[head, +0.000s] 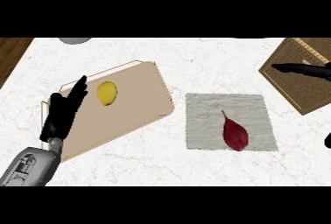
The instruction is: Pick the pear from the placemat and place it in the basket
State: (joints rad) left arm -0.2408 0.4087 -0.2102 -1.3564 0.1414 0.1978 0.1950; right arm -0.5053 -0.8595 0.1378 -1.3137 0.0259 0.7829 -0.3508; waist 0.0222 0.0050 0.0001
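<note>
No readable text, labels, brands, numbers or signs anywhere in view.

The pear (235, 134) is dark red, the placemat (207, 109) grey, the basket (304, 89) brown
</note>
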